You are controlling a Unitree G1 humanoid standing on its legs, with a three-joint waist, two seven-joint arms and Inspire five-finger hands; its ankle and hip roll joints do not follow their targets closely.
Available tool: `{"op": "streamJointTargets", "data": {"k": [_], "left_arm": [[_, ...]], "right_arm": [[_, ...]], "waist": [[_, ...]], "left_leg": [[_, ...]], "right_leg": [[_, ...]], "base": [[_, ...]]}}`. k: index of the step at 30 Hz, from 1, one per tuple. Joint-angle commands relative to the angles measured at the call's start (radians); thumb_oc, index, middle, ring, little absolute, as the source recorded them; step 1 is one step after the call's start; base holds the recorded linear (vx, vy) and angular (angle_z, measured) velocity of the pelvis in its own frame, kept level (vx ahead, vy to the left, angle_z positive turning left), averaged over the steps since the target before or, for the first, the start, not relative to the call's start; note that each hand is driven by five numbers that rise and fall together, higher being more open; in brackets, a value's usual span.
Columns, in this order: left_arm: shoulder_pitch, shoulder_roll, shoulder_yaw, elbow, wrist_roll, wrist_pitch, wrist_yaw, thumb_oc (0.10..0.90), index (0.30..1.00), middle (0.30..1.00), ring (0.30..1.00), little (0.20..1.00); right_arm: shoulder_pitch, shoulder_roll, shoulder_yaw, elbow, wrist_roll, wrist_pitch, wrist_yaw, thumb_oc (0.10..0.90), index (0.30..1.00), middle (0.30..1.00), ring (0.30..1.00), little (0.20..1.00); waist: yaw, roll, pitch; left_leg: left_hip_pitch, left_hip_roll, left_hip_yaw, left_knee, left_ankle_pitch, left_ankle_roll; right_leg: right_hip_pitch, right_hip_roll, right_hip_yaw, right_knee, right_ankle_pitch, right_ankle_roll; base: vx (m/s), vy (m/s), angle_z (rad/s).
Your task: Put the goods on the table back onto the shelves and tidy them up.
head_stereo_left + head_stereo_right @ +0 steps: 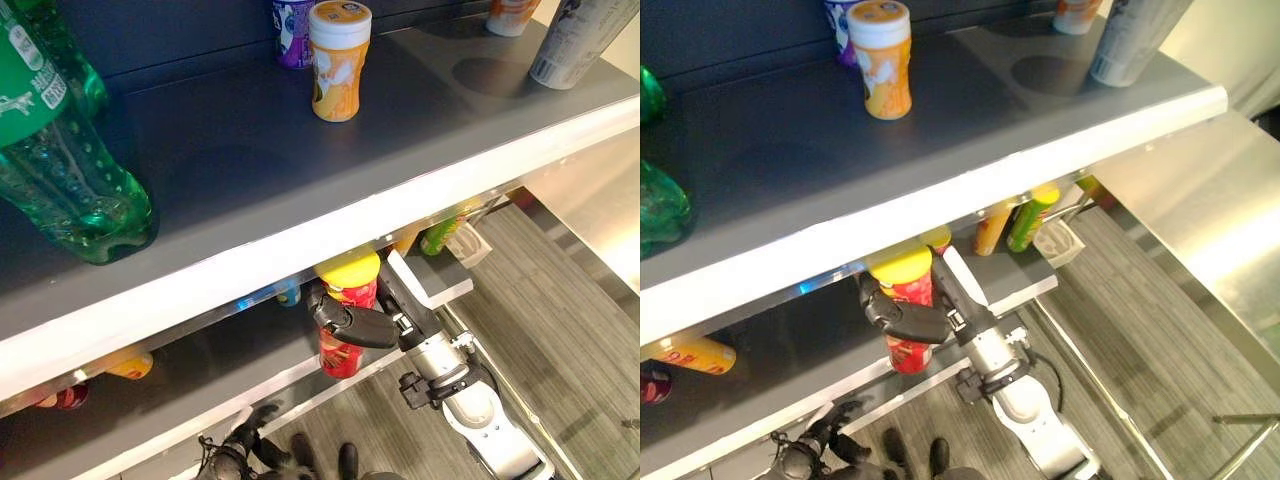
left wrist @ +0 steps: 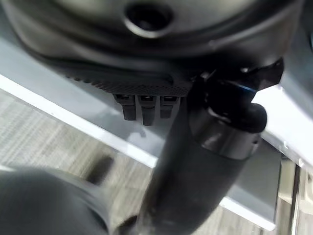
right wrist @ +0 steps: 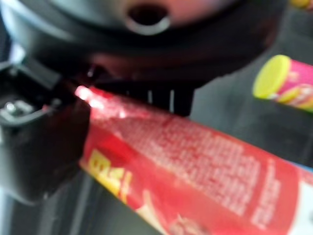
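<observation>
1. In the left eye view we see the right hand with its fingers curled round a red tube can with a yellow lid, held upright at the front edge of the lower shelf, under the upper shelf. On the upper shelf stand a green bottle, an orange-yellow canister and a purple can behind it.
2. In the right eye view we see the left hand low down below the shelf edge; we cannot tell how its fingers stand. An orange bottle and a green bottle stand on the lower shelf to the right of the held can.
3. In the left wrist view we see the left hand's dark bulk, a short row of fingers and the grey shelf edge past them.
4. In the right wrist view we see the red can clamped against the palm, with a pink tube with a yellow lid standing beyond it
</observation>
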Motion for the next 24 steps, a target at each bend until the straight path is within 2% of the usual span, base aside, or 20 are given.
{"op": "streamJointTargets", "data": {"k": [1, 2, 4, 5, 7, 9, 11, 12, 14, 15, 16, 17, 18, 19, 21, 22, 23, 24], "left_arm": [[-0.023, -0.022, -0.004, 0.064, -0.041, -0.022, 0.027, 0.8, 0.9, 0.9, 0.9, 0.9], [-0.031, -0.023, -0.006, 0.066, -0.04, -0.023, 0.026, 0.8, 0.9, 0.9, 0.9, 0.9], [-0.035, -0.027, -0.025, 0.052, -0.026, -0.028, 0.02, 0.8, 0.9, 0.9, 0.9, 0.9], [-0.044, -0.036, -0.032, 0.048, -0.018, -0.021, 0.013, 0.8, 0.9, 0.9, 0.9, 0.9], [-0.043, -0.041, -0.038, 0.053, -0.002, -0.016, 0.007, 0.8, 0.9, 0.9, 0.9, 0.9], [-0.035, -0.043, -0.055, 0.046, 0.023, -0.015, -0.01, 0.8, 0.9, 0.9, 0.9, 0.9], [-0.035, -0.043, -0.06, 0.039, 0.026, -0.014, -0.013, 0.8, 0.9, 0.9, 0.9, 0.9], [-0.039, -0.043, -0.068, 0.026, 0.025, -0.013, -0.019, 0.8, 0.9, 0.9, 0.9, 0.9], [-0.041, -0.044, -0.078, 0.019, 0.031, -0.015, -0.03, 0.8, 0.9, 0.9, 0.9, 0.9], [-0.045, -0.039, -0.09, 0.009, 0.033, -0.02, -0.038, 0.8, 0.9, 0.9, 0.9, 0.9], [-0.046, -0.033, -0.095, 0.003, 0.036, -0.023, -0.04, 0.8, 0.9, 0.9, 0.9, 0.9], [-0.053, -0.029, -0.095, 0.008, 0.038, -0.022, -0.028, 0.8, 0.9, 0.9, 0.9, 0.9], [-0.053, -0.028, -0.095, 0.009, 0.038, -0.022, -0.028, 0.8, 0.9, 0.9, 0.9, 0.9], [-0.046, -0.015, -0.075, 0.023, 0.034, -0.025, -0.011, 0.8, 0.9, 0.9, 0.9, 0.9], [-0.038, 0.001, -0.045, 0.035, 0.022, -0.025, 0.004, 0.8, 0.9, 0.9, 0.9, 0.9], [-0.029, 0.012, -0.023, 0.042, 0.02, -0.023, 0.011, 0.8, 0.9, 0.9, 0.9, 0.9], [-0.028, 0.023, 0.013, 0.035, -0.018, -0.017, 0.021, 0.8, 0.9, 0.9, 0.9, 0.9], [-0.031, 0.024, 0.016, 0.037, -0.02, -0.016, 0.024, 0.8, 0.9, 0.9, 0.9, 0.9]], "right_arm": [[-0.092, 0.053, -0.033, -0.127, 0.065, -0.122, -0.008, 0.4, 0.3, 0.3, 0.3, 0.3], [-0.095, 0.046, -0.031, -0.124, 0.074, -0.121, -0.003, 0.4, 0.3, 0.3, 0.3, 0.3], [-0.106, 0.032, -0.034, -0.118, 0.07, -0.119, -0.005, 0.4, 0.3, 0.3, 0.3, 0.3], [-0.098, 0.025, -0.044, -0.115, 0.081, -0.119, 0.005, 0.4, 0.3, 0.3, 0.3, 0.3], [-0.082, 0.014, -0.057, -0.121, 0.086, -0.12, 0.014, 0.4, 0.3, 0.3, 0.3, 0.3], [-0.052, 0.005, -0.077, -0.127, 0.087, -0.12, 0.021, 0.4, 0.3, 0.3, 0.3, 0.3], [-0.036, 0.005, -0.082, -0.129, 0.094, -0.119, 0.027, 0.4, 0.3, 0.3, 0.3, 0.3], [-0.021, 0.01, -0.083, -0.127, 0.099, -0.115, 0.03, 0.4, 0.3, 0.3, 0.3, 0.3], [-0.005, 0.015, -0.087, -0.125, 0.094, -0.111, 0.036, 0.4, 0.3, 0.3, 0.3, 0.3], [-0.001, 0.022, -0.086, -0.125, 0.079, -0.104, 0.033, 0.4, 0.3, 0.3, 0.3, 0.3], [-0.001, 0.026, -0.086, -0.129, 0.063, -0.104, 0.024, 0.4, 0.3, 0.3, 0.3, 0.3], [0.002, 0.042, -0.076, -0.136, 0.04, -0.1, 0.013, 0.4, 0.3, 0.3, 0.3, 0.3], [0.001, 0.043, -0.076, -0.135, 0.039, -0.1, 0.013, 0.4, 0.3, 0.3, 0.3, 0.3], [-0.002, 0.051, -0.064, -0.134, 0.005, -0.096, -0.009, 0.4, 0.3, 0.3, 0.3, 0.3], [-0.011, 0.056, -0.051, -0.131, -0.028, -0.086, -0.027, 0.4, 0.3, 0.3, 0.3, 0.3], [-0.021, 0.061, -0.041, -0.125, -0.034, -0.083, -0.034, 0.4, 0.3, 0.3, 0.3, 0.3], [-0.04, 0.068, -0.02, -0.116, -0.018, -0.085, -0.035, 0.4, 0.3, 0.3, 0.3, 0.3], [-0.035, 0.071, -0.018, -0.114, -0.013, -0.086, -0.031, 0.4, 0.3, 0.3, 0.3, 0.3]], "waist": [[0.013, -0.018, 0.017], [0.011, -0.021, 0.026], [-0.001, -0.025, 0.034], [-0.025, -0.012, 0.012], [-0.045, 0.008, -0.006], [-0.07, 0.038, -0.023], [-0.079, 0.052, -0.025], [-0.091, 0.061, -0.018], [-0.106, 0.083, -0.024], [-0.109, 0.089, -0.016], [-0.113, 0.089, -0.009], [-0.118, 0.066, 0.004], [-0.118, 0.064, 0.003], [-0.115, 0.036, 0.028], [-0.097, 0.009, 0.054], [-0.075, 0.01, 0.062], [-0.043, -0.005, 0.07], [-0.044, -0.007, 0.07]], "left_leg": [[0.11, -0.056, -0.041, -0.051, -0.078, -0.004], [0.096, -0.057, -0.036, -0.024, -0.086, -0.007], [0.096, -0.041, 0.01, 0.053, -0.148, -0.015], [0.154, 0.006, 0.054, 0.111, -0.206, -0.039], [0.202, 0.051, 0.07, 0.123, -0.187, -0.065], [0.262, 0.095, 0.06, 0.105, -0.132, -0.1], [0.274, 0.105, 0.043, 0.093, -0.11, -0.114], [0.272, 0.099, 0.007, 0.077, -0.093, -0.111], [0.313, 0.084, -0.002, 0.008, -0.155, -0.104], [0.329, 0.057, 0.008, -0.042, -0.187, -0.087], [0.329, 0.038, 0.007, -0.059, -0.209, -0.077], [0.304, -0.003, 0.008, -0.059, -0.226, -0.056], [0.302, -0.005, 0.008, -0.059, -0.225, -0.055], [0.295, -0.054, 0.01, -0.059, -0.248, -0.031], [0.284, -0.075, 0.03, -0.059, -0.248, -0.014], [0.288, -0.068, 0.052, -0.059, -0.261, -0.011], [0.253, -0.053, 0.107, -0.059, -0.218, 0.001], [0.244, -0.048, 0.113, -0.059, -0.21, 0.007]], "right_leg": [[-0.011, -0.029, 0.04, 0.04, -0.005, 0.104], [-0.02, -0.04, 0.035, 0.039, 0.005, 0.104], [-0.043, -0.071, 0.007, 0.036, 0.026, 0.112], [-0.056, -0.095, -0.018, 0.024, 0.032, 0.122], [-0.066, -0.105, -0.052, 0.024, 0.039, 0.122], [-0.091, -0.117, -0.081, 0.039, 0.041, 0.123], [-0.102, -0.12, -0.087, 0.048, 0.043, 0.125], [-0.132, -0.135, -0.094, 0.066, 0.065, 0.119], [-0.144, -0.146, -0.079, 0.082, 0.059, 0.139], [-0.163, -0.168, -0.068, 0.103, 0.08, 0.154], [-0.181, -0.184, -0.059, 0.114, 0.103, 0.168], [-0.222, -0.222, -0.055, 0.119, 0.17, 0.185], [-0.224, -0.224, -0.054, 0.118, 0.172, 0.186], [-0.247, -0.261, -0.03, 0.095, 0.271, 0.229], [-0.251, -0.277, -0.044, 0.053, 0.3, 0.244], [-0.242, -0.275, -0.089, 0.047, 0.291, 0.262], [-0.222, -0.294, -0.227, 0.137, 0.231, 0.244], [-0.213, -0.292, -0.22, 0.176, 0.207, 0.237]], "base": [[-0.17, 0.002, 0.42], [-0.24, 0.025, 0.12], [-0.23, 0.095, 0.36], [-0.15, 0.145, 0.59], [-0.09, 0.129, 0.51], [-0.1, 0.17, 0.46], [-0.14, 0.195, 0.52], [-0.15, 0.306, 0.35], [-0.12, 0.362, 0.56], [-0.21, 0.408, 0.88], [-0.41, 0.473, 0.86], [-0.31, 0.272, 0.54], [-0.42, 0.345, 0.54], [-0.25, 0.244, 0.01], [-0.29, 0.271, -0.65], [-0.43, 0.209, -0.99], [-0.38, 0.138, -1.0], [-0.32, 0.05, -1.15]]}}
